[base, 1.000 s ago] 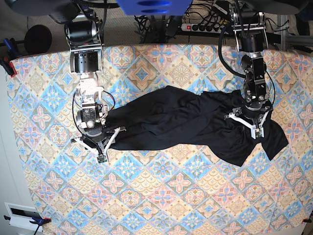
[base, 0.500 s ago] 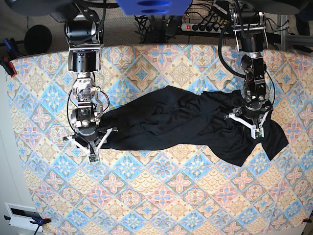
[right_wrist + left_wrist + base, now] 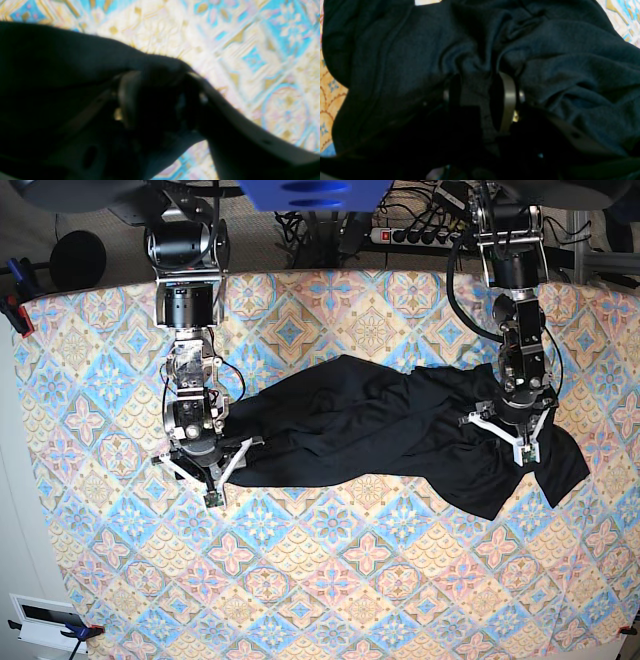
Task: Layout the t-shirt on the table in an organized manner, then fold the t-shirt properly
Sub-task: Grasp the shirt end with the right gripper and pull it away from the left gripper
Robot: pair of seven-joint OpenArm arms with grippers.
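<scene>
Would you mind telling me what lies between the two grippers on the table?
In the base view, the black t-shirt spans the whole stretch from the right gripper to the left gripper, bunched and creased on the table.

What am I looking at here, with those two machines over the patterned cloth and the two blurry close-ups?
Two robot arms reach over a table covered in pastel diamond-tile cloth. One picture looks down from above; the two close-ups come from cameras on each arm's wrist. A crumpled black long-sleeved t-shirt of thin fabric lies across the table. The left pincer, at the overhead view's right, is part open over it. The right pincer sits at the shirt's other end with fabric between its fingers; whether it grips is unclear.
</scene>
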